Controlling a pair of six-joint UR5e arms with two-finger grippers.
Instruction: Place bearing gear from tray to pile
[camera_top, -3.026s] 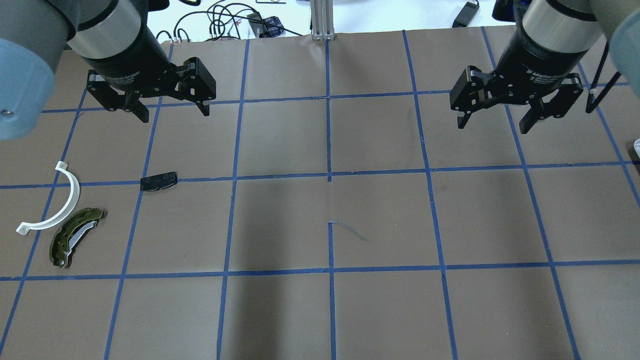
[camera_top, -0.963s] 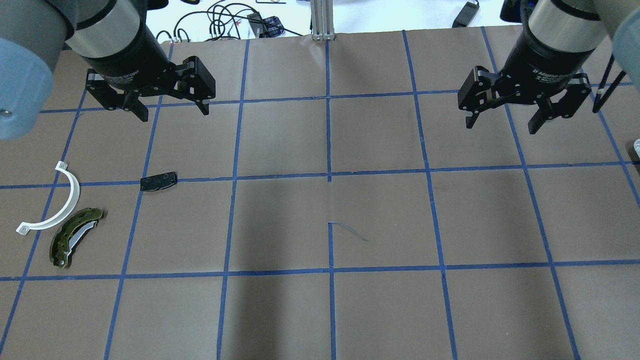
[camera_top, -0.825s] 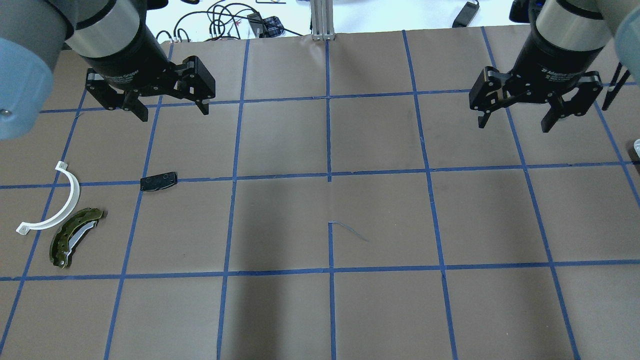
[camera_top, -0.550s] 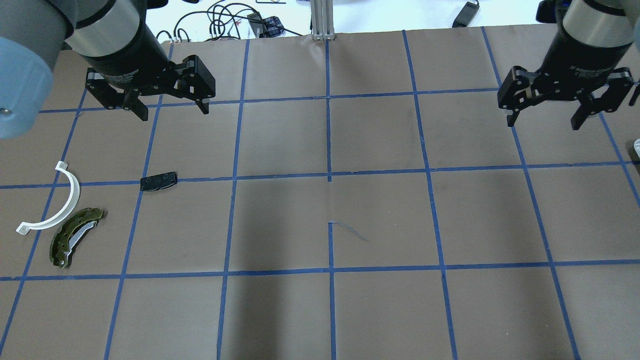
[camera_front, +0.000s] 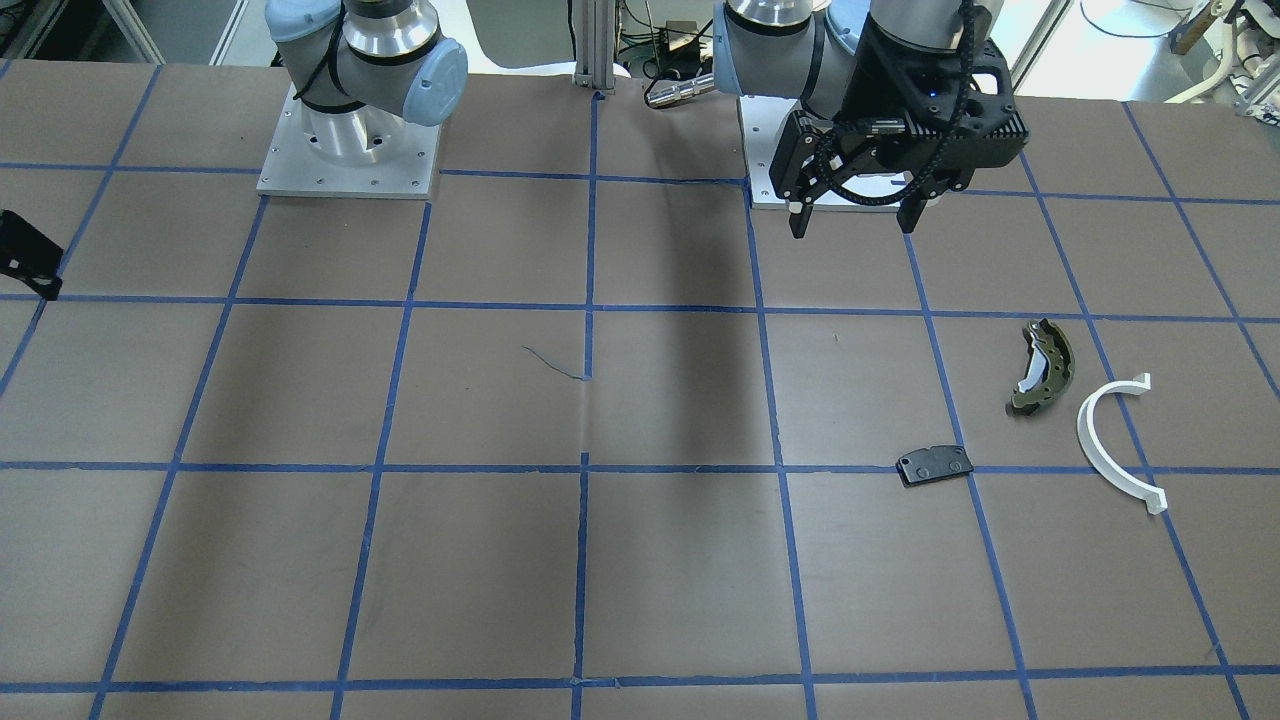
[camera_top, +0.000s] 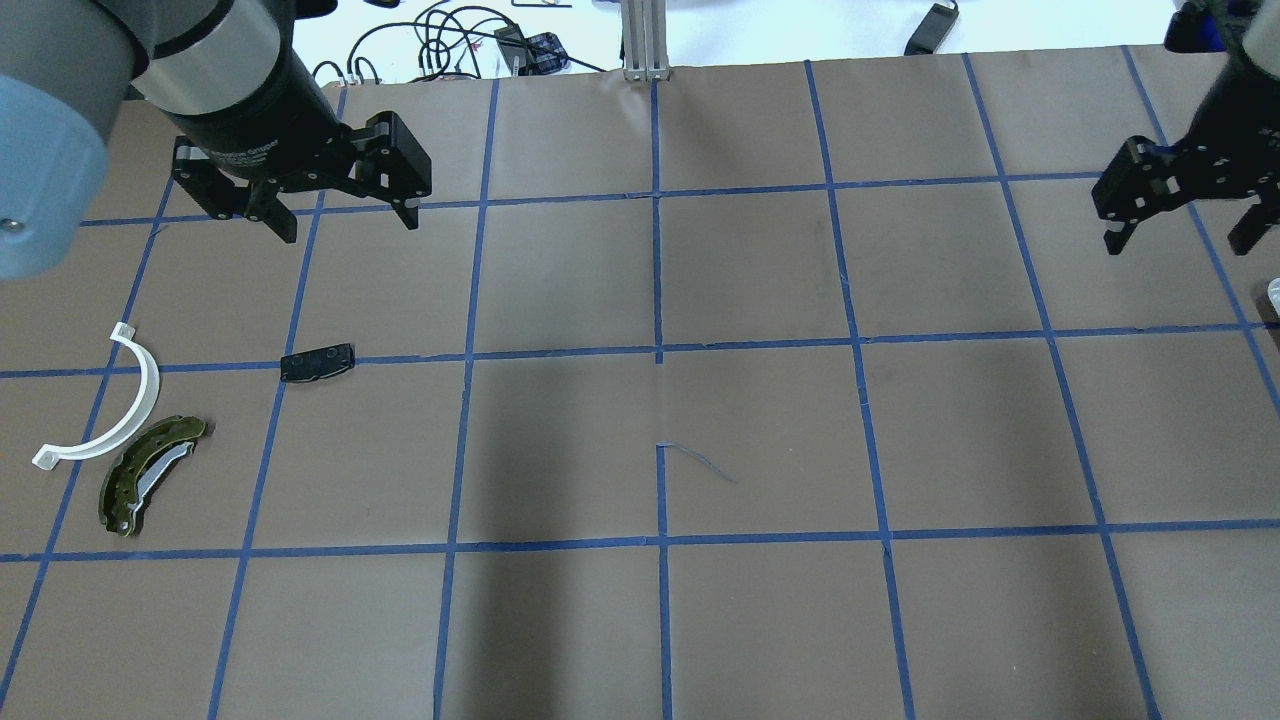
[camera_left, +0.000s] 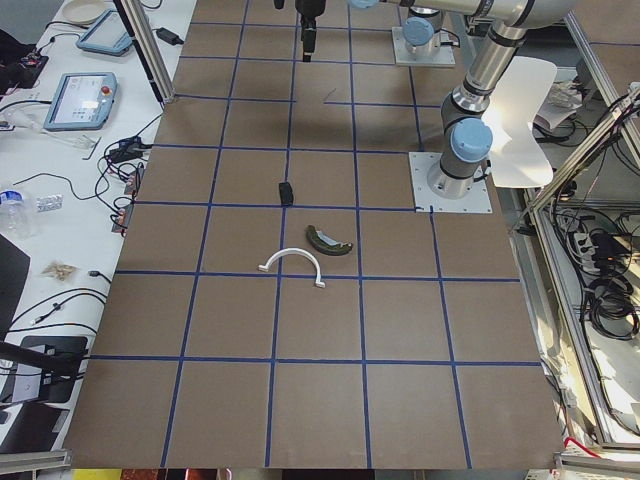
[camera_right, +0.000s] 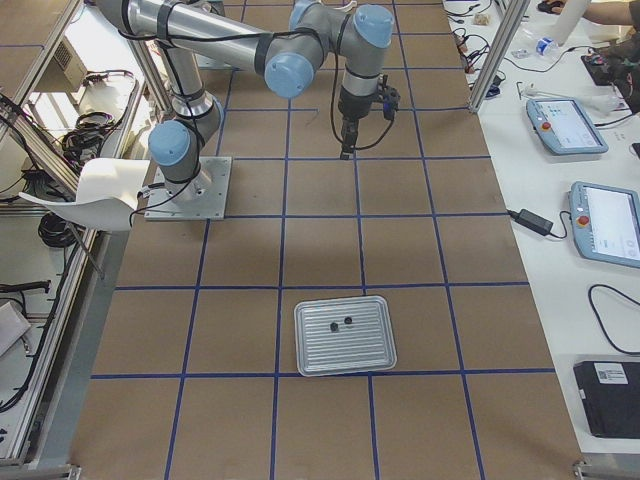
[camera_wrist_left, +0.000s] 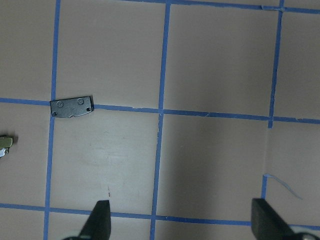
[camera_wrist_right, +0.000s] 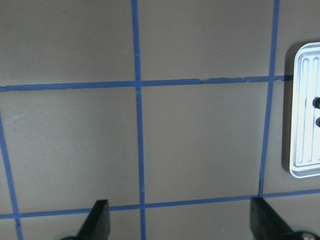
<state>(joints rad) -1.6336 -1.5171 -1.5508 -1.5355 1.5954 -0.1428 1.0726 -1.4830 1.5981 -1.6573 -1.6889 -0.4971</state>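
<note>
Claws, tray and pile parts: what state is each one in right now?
Left claw: open, empty, above the table.
Right claw: open, empty, above the table.
Tray: flat on the table, holding two small dark parts.
Brake shoe: lying on the table, nothing gripping it.
White arc: lying flat beside the brake shoe.
Black plate: lying flat, apart from both.

A robotics lab: grid-taped table (camera_top: 760, 610), teach pendants (camera_right: 604, 222), loose cables (camera_top: 452, 38).
</note>
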